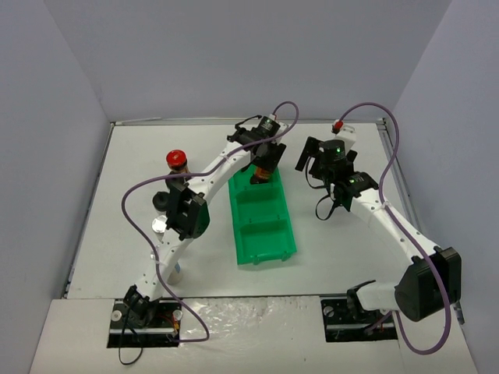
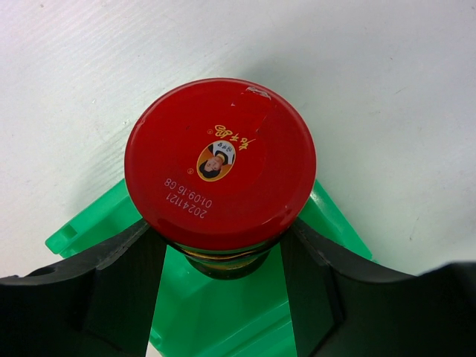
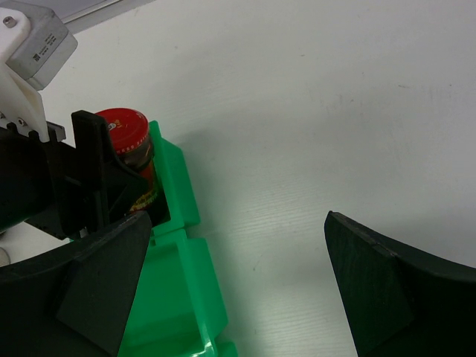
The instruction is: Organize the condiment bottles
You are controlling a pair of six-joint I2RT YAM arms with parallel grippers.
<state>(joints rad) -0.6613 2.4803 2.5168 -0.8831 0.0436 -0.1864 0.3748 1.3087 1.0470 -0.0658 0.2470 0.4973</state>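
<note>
A white surface (image 1: 117, 234) lies boxed in by plain grey walls (image 1: 234, 54) on its left, far and right sides. On its left part a free-standing jar (image 1: 177, 161) with a red cap stands upright toward the far-left corner, well apart from the bin. Nearer, a dark cap (image 1: 160, 201) and a silvery cap (image 1: 159, 226) peep out just beside the left arm (image 1: 183, 214), too small to tell more. Open room for moving lies along the far edge and between the bin and the right wall. In the middle a green bin (image 1: 265, 248) of three compartments runs from near to far. At its far compartment the left gripper (image 2: 220, 242) has its jaws clamped on a second red-capped jar (image 2: 220, 163), upright and gripped just below the cap. In the right wrist view the bin's wall hides its base, so whether it rests on the floor cannot be told. Just right of the bin the right gripper (image 3: 236, 223) hovers over the surface, jaws spread wide, holding nothing.
</note>
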